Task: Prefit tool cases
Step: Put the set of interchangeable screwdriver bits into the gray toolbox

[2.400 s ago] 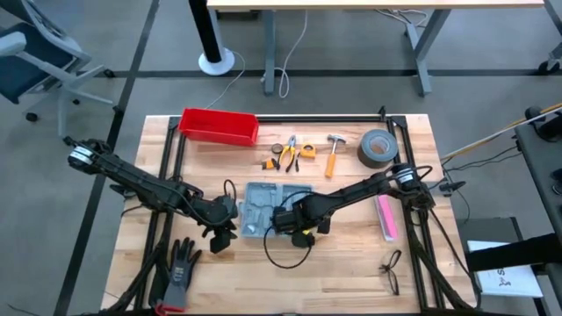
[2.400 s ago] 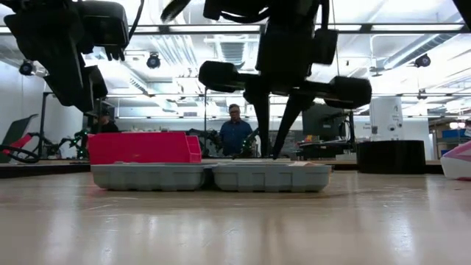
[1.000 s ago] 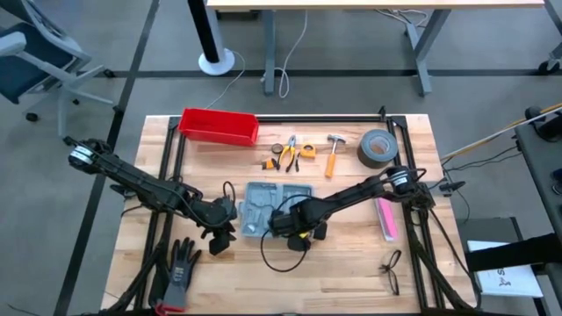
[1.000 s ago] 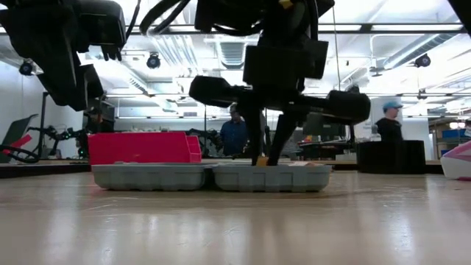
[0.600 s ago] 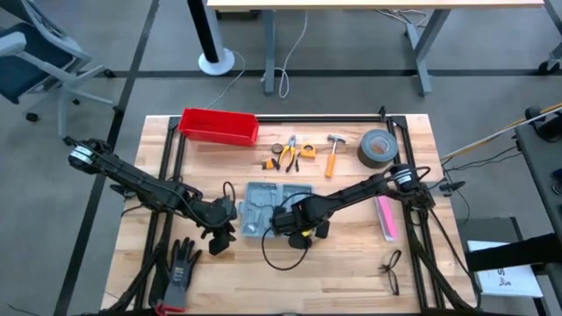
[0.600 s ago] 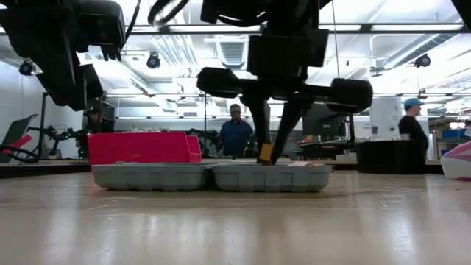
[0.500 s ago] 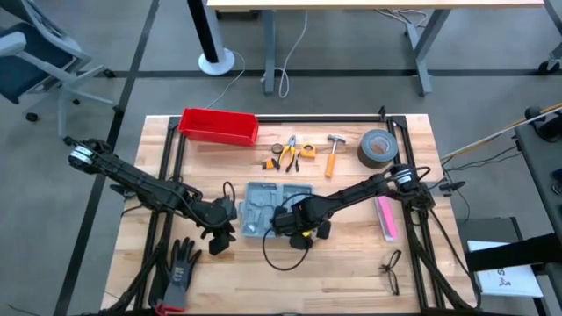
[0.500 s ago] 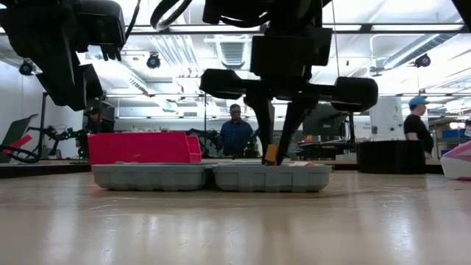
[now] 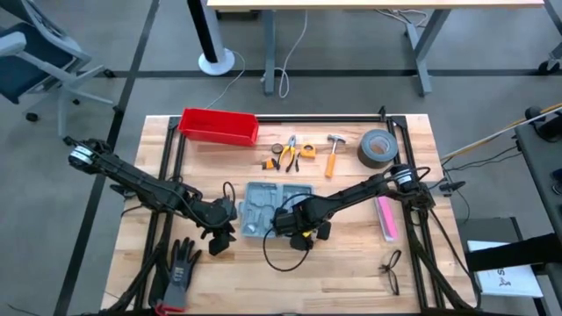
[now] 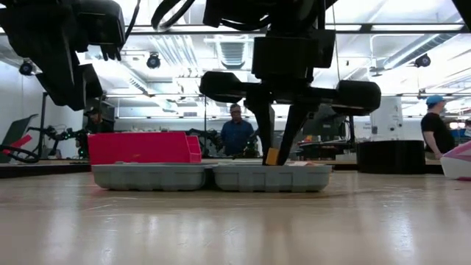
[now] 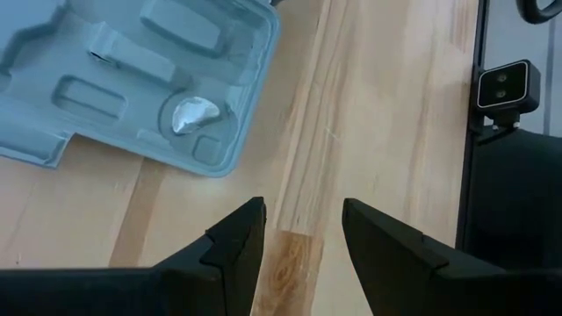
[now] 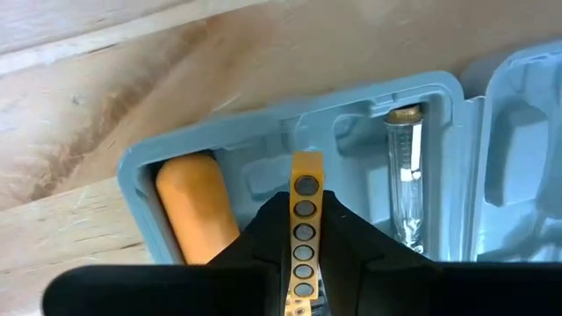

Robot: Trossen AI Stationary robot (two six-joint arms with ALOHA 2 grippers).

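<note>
The grey-blue tool case (image 9: 263, 206) lies open and flat on the wooden table, its moulded slots facing up. An orange handle (image 12: 198, 206) and a clear tube (image 12: 404, 175) lie in its slots. My right gripper (image 12: 305, 211) stands over the case's near right part, shut on a yellow strip (image 10: 271, 156) studded with several round grey bits. My left gripper (image 11: 303, 233) hovers open over bare wood beside the case's near left corner (image 11: 219, 162), with nothing between its fingers. My right gripper pinches the yellow strip between its two fingers, which grip its sides. The fingers come from above, pointing down, and the strip lies across them. It lies roughly flat between their tips, its near end (image 10: 271, 161) level with the case's rim (image 10: 294, 167); whether it is clear, I cannot tell.
A red bin (image 9: 219, 125) stands at the far left. Pliers and small tools (image 9: 290, 154), a hammer (image 9: 335, 154) and a tape roll (image 9: 377, 147) lie beyond the case. A pink item (image 9: 385, 217) and glasses (image 9: 392, 272) are at the right, a glove (image 9: 180, 268) near left.
My right gripper is still over the case, shut on the yellow strip. In the last moment it has sunk a little with the strip, whose near end now shows at the case's rim.
</note>
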